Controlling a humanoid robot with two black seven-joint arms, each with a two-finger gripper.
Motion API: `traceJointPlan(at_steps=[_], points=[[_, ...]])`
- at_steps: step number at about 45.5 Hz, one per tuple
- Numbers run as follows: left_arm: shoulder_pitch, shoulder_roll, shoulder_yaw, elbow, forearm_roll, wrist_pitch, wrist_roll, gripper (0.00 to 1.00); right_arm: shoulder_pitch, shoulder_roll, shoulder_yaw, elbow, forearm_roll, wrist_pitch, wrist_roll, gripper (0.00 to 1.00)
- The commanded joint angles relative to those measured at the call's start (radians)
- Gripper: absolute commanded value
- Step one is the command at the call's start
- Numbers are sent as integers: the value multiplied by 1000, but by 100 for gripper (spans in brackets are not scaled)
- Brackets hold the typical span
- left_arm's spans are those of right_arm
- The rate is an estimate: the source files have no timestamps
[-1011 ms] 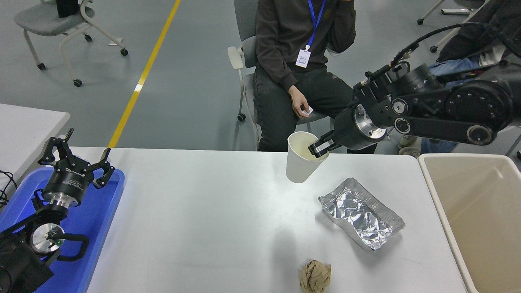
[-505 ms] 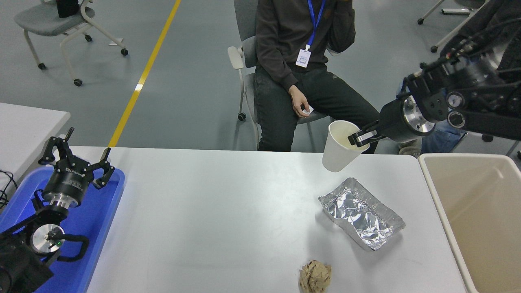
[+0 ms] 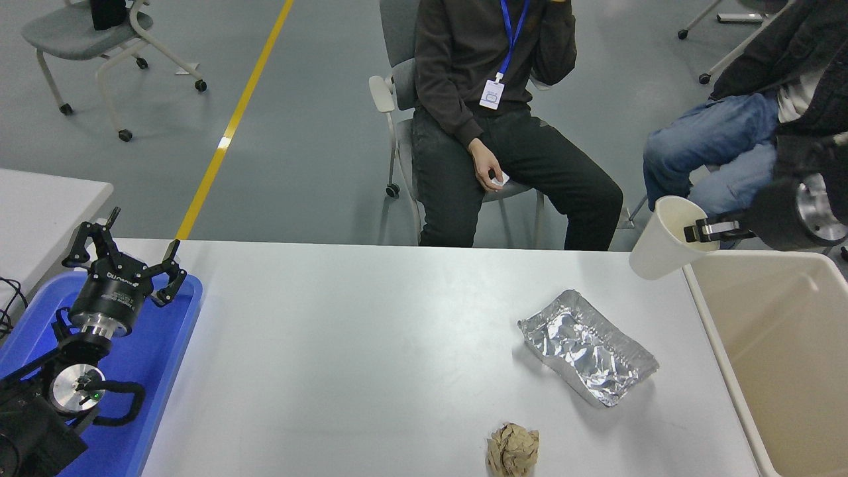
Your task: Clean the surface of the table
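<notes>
The table surface (image 3: 371, 344) is a wide light grey-white top. On it lie a crumpled foil tray (image 3: 588, 346) at the right and a brown paper ball (image 3: 513, 450) near the front edge. My right gripper (image 3: 697, 231) is shut on the rim of a white paper cup (image 3: 659, 248) and holds it tilted in the air over the table's far right corner, at the edge of the beige bin (image 3: 782, 358). My left gripper (image 3: 119, 255) is open and parked over the blue tray (image 3: 159, 358) at the lower left.
The beige bin stands against the table's right edge. A person in dark clothes (image 3: 490, 99) sits at the far side, another person in jeans (image 3: 722, 142) at the far right. A second tabletop corner (image 3: 40, 205) shows at the left.
My right gripper has carried the cup to the right, from above the table's far middle to the bin's far left corner. The left arm has not moved.
</notes>
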Motion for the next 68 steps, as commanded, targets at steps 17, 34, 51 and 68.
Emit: traceJointPlan(at_steps=[17, 34, 51, 68], points=[[0, 0, 0, 0, 0, 0, 0, 100, -303, -97, 67, -258, 0, -65, 114, 0], [0, 0, 0, 0, 0, 0, 1, 100, -529, -11, 184, -490, 3, -100, 160, 0], [0, 0, 0, 0, 0, 0, 0, 100, -643, 61, 185, -630, 6, -146, 176, 0], [0, 0, 0, 0, 0, 0, 1, 100, -785, 258, 184, -1005, 29, -166, 245, 0]])
